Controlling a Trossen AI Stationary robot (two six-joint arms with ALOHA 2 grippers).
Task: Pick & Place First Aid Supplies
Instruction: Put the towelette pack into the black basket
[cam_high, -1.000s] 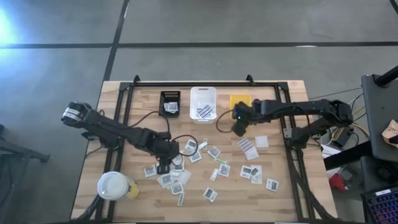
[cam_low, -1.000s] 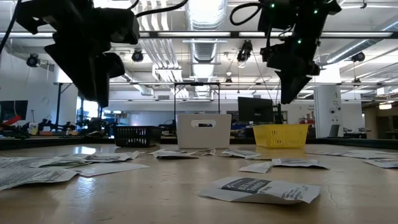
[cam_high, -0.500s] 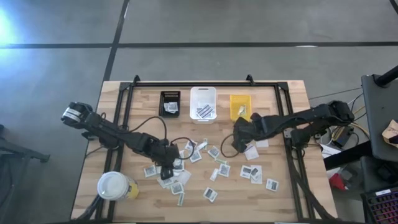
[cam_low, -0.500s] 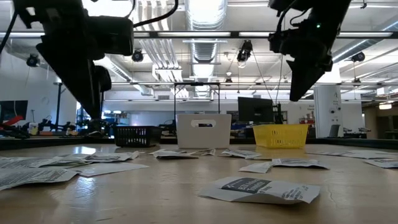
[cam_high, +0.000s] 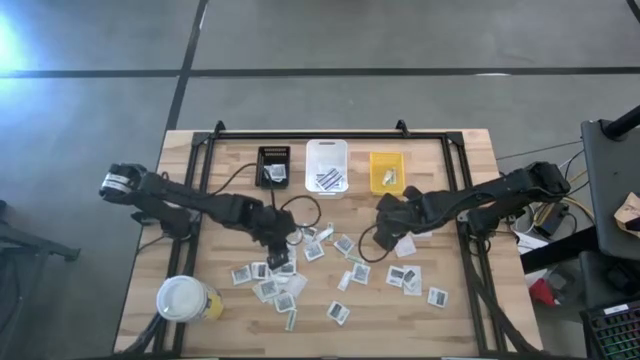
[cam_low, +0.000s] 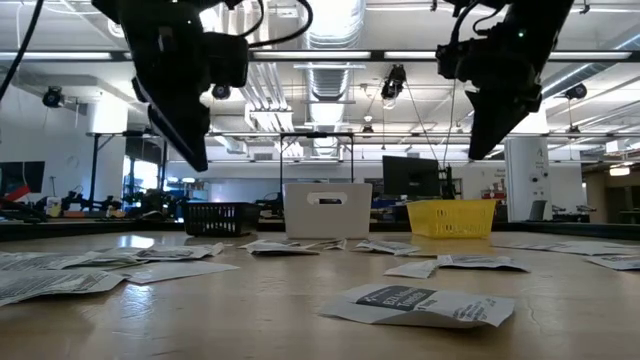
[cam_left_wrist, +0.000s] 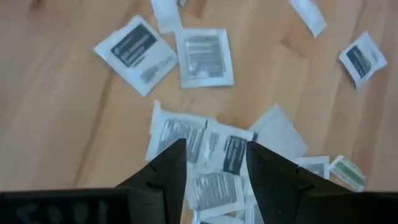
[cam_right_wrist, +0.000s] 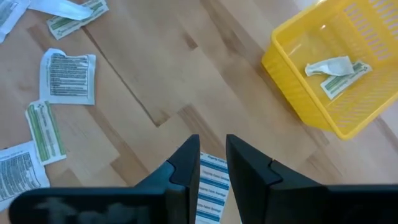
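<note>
The left end effector (cam_left_wrist: 210, 163) hovers empty, fingers apart, over clustered packets (cam_left_wrist: 205, 152). The right end effector (cam_right_wrist: 211, 163), fingers narrowly apart, holds nothing above a blue-striped packet (cam_right_wrist: 210, 186). Beyond it, the yellow bin (cam_right_wrist: 292, 59) holds few; most supplies remain on the tabletop (cam_high: 450, 320).

no words or numbers can be read: the packets (cam_left_wrist: 204, 57) scattered on the table (cam_high: 190, 190) carry lines of print and dark patches, all too small to make out.

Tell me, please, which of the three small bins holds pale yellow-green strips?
The yellow mesh plastic bin, rightmost in the row; the white bin holds blue-striped packets, the black bin dark-printed white ones.
</note>
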